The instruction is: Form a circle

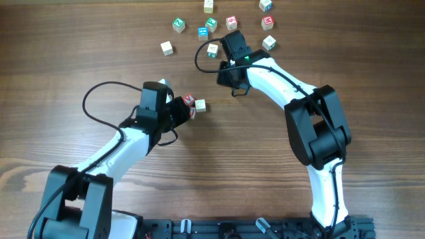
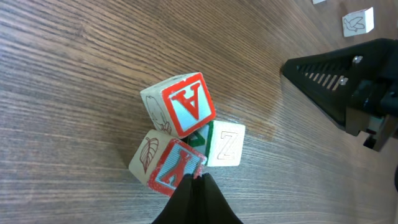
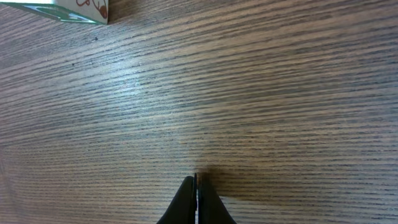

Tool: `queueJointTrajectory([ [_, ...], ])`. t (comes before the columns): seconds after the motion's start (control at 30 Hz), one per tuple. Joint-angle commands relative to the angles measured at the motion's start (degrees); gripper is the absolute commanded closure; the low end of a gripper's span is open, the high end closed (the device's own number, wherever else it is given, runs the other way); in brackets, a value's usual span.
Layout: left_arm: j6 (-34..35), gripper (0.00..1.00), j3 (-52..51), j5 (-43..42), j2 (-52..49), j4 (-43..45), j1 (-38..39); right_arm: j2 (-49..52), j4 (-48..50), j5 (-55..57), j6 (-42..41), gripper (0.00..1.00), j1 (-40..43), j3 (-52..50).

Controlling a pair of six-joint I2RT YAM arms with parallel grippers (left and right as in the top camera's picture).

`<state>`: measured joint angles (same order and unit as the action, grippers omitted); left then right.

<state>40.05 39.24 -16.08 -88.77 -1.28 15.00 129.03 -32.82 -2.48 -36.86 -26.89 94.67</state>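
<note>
We see left pincer [image 2: 196,178] shut tight, nothing gripped, tips against lower red-printed cube [image 2: 166,165] of circle [image 2: 183,127], three-cube cluster just ahead of it. Right pincer [image 3: 197,182] also shut, empty, over bare table [image 3: 280,93]. We read red A, pale Z; third letter unclear. Overhead shows loose cubes [image 1: 231,23] scattered around right pincer

The wooden table [image 1: 66,53] bears a tight trio of letter cubes [image 2: 183,106] and a looser scatter [image 1: 211,23].
</note>
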Motion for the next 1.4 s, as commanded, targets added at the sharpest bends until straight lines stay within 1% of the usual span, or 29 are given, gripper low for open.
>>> queueJointTrajectory([
  [0.0,-1.22,0.96,-0.35,0.94,-0.61,1.36,0.2,0.87,-0.04,1.25,-0.83,0.95,0.2,0.94],
  [0.4,-1.27,0.96,-0.35,3.23,-0.61,1.66,2.54,0.87,-0.07,1.25,-0.83,0.95,0.2,0.94],
  [0.53,-1.25,0.96,-0.37,5.73,-0.61,1.03,2.54,0.87,-0.07,1.25,-0.83,0.95,0.2,0.94],
  [0.77,-0.61,0.96,-0.37,5.68,-3.26,2.19,2.54,0.87,-0.07,1.25,-0.83,0.95,0.2,0.94],
  [1.13,-0.63,0.96,-0.35,4.87,-3.28,3.78,2.54,0.87,-0.09,1.25,-0.81,0.95,0.2,0.94],
  [1.23,-0.63,0.96,-0.35,2.58,-3.28,4.66,2.54,0.87,-0.09,1.25,-0.81,0.95,0.2,0.94],
  [1.37,-0.63,0.96,-0.35,2.4,-3.28,4.11,2.54,0.87,-0.09,1.25,-0.81,0.96,0.2,0.94],
])
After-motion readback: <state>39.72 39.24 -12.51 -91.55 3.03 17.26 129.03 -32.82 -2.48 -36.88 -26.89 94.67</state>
